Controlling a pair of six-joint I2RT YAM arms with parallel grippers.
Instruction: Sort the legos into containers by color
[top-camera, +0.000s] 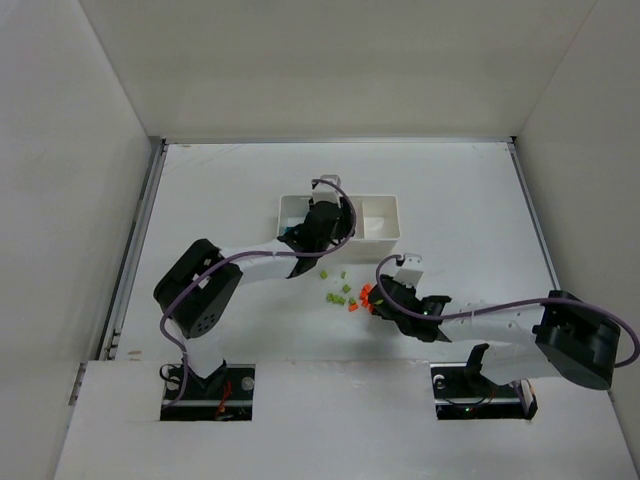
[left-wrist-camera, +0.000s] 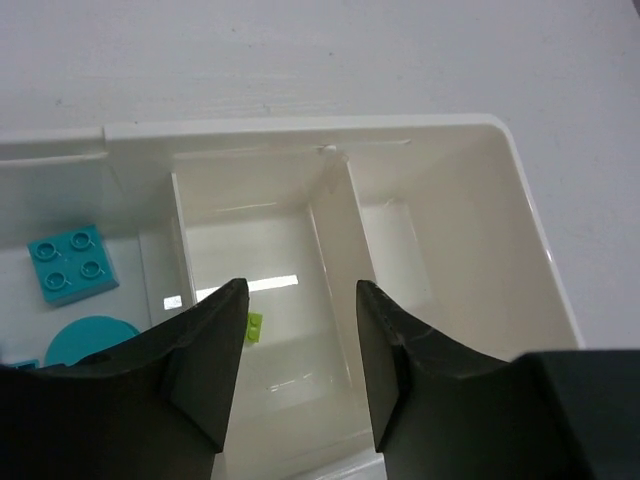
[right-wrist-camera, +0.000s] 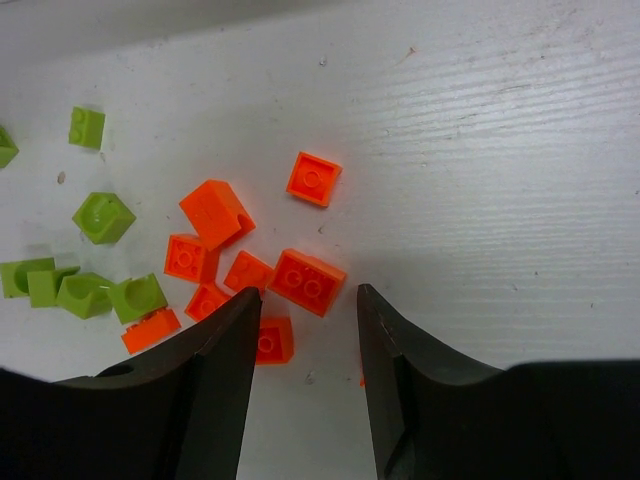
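white table (top-camera: 460, 200) between bare white walls (top-camera: 330, 60), left pincer (left-wrist-camera: 300, 292) and right pincer (right-wrist-camera: 308, 296) spread

Your top external camera sits high above and behind the arm bases (top-camera: 210, 385). It looks down on the whole table (top-camera: 460, 200), with the bases at the bottom edge, from far enough that the bricks are specks. Your left wrist camera rides close over the white tray (left-wrist-camera: 300, 128), looking down and forward between its own fingers (left-wrist-camera: 200, 370) into the compartments (left-wrist-camera: 250, 250). You find that same tray in the top view, partly under the left gripper (top-camera: 325, 225). Your right wrist camera hangs low over the table, facing down past its fingers at the orange legos (right-wrist-camera: 215, 210) and green legos (right-wrist-camera: 100, 215). The top view shares that cluster, just beside the right gripper (top-camera: 378, 300).
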